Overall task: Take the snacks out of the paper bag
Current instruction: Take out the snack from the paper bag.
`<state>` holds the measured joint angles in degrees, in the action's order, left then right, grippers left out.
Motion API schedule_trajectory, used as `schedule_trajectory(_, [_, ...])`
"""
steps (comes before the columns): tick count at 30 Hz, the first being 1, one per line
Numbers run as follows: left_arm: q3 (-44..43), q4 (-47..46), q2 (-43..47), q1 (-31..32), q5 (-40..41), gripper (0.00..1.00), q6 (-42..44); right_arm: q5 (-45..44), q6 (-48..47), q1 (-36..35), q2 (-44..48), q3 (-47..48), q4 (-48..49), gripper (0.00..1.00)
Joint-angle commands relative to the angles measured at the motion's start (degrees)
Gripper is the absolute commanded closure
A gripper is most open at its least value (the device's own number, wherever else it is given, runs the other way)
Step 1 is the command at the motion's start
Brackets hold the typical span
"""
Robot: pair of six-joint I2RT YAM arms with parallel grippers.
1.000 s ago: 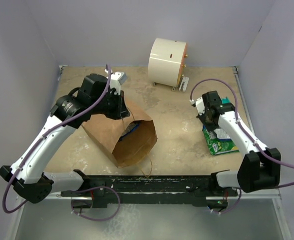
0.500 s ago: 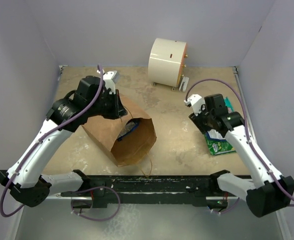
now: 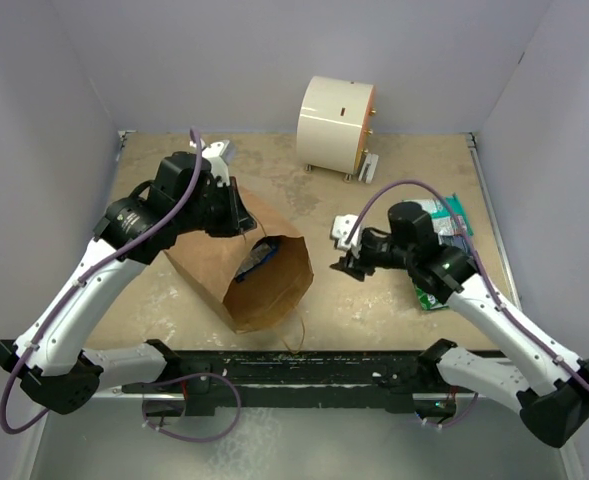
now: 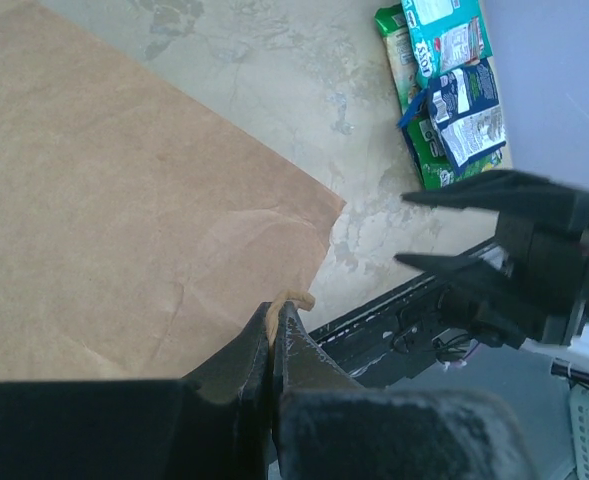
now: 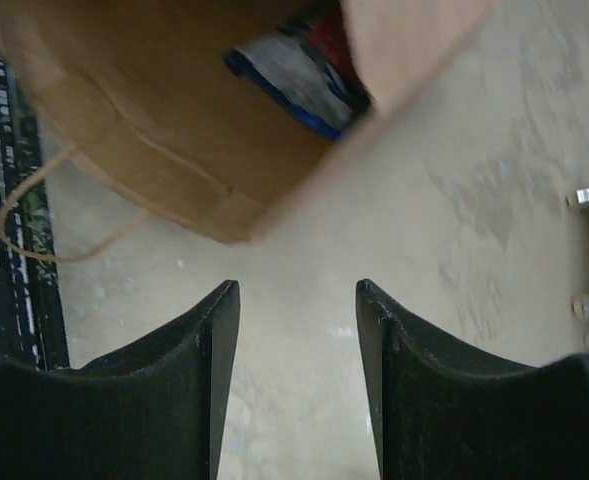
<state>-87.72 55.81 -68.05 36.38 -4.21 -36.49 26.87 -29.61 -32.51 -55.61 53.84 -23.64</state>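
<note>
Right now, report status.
Left gripper shut on paper bag handle. Right gripper open, facing its mouth. Snacks inside; nothing blocking.

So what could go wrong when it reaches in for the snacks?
The left gripper pinches only a thin bit of the paper bag; it might slip or tear. The open right gripper could bump the bag's rim and shove it instead of reaching the packets inside.
</note>
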Motion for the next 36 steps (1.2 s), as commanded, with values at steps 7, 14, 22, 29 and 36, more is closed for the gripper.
schedule_trajectory(7, [-4.06, 1.98, -0.78, -0.37, 0.34, 1.00, -0.09, 2.14, -8.23, -22.12, -7.53, -7.32, 29.08, 0.46])
schedule_trajectory(14, [-7.44, 4.00, -2.57, -0.39, -1.35, 1.00, 2.43, -7.42, -13.25, -28.61, -23.10, -4.06, 39.57, 0.47])
schedule_trajectory(22, [-7.80, 4.39, -1.85, -0.36, -3.33, 1.00, 3.36, -13.81, -22.69, -28.81, -36.23, -1.10, 47.41, 0.45])
schedule_trajectory(29, [-7.58, 4.43, -1.40, -0.35, -5.75, 1.00, 3.82, -15.88, -27.43, -28.77, -46.51, 3.28, 49.63, 0.45])
schedule_trajectory(36, [-8.44, 5.54, -1.47, -0.35, -7.12, 1.00, 5.90, -18.79, -29.44, -28.81, -52.28, 5.68, 51.39, 0.45])
